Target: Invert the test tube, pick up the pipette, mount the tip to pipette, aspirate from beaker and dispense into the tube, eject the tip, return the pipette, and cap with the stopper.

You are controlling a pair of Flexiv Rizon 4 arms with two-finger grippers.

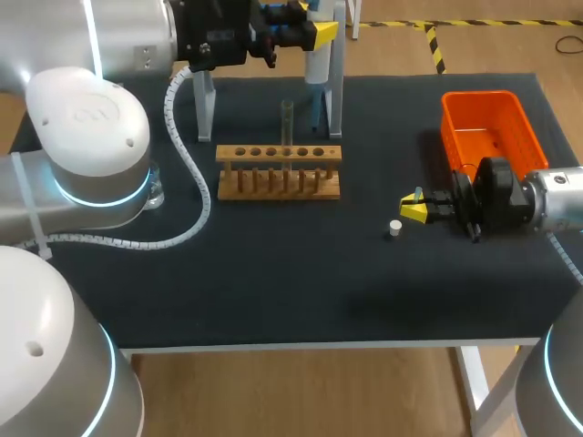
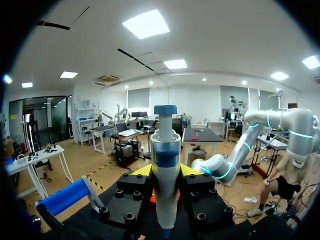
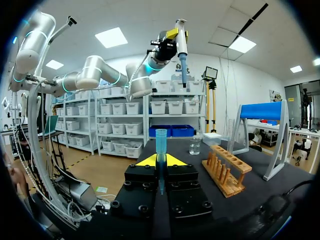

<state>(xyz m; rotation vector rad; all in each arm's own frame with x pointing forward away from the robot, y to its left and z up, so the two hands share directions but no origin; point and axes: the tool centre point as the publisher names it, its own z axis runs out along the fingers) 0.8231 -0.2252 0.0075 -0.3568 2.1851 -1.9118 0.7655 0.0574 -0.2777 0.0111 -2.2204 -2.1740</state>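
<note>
The pipette [image 1: 316, 53] is held up in the air over the far side of the bench [image 1: 273, 291], gripped by the left jaws. From the left wrist view its white and blue body [image 2: 165, 175] stands between the two yellow-tipped fingers [image 2: 141, 171], which press it from both sides. Its narrow end points down. It hangs just beside the grey stand [image 1: 335, 91] with the blue top bar.

Below it and a little nearer, the clear test tube [image 1: 287, 123] stands upright in one of the middle holes of the wooden rack [image 1: 278, 173], rising well above the rack's top board.

Off to the right side of the bench, the right jaws are closed on a small blue tip [image 3: 160, 150], which stands between the yellow fingers [image 3: 145, 161] with its wide end up. The white stopper [image 1: 394, 228] lies on the dark bench just beside those jaws, apart from them.

Behind the right arm [image 1: 556, 200] sits an orange basket [image 1: 480, 95]. At the left side a clear beaker [image 1: 155, 191] stands on the bench, partly hidden behind the left arm [image 1: 91, 118]; the right wrist view shows it [image 3: 195, 146] beyond the rack.
</note>
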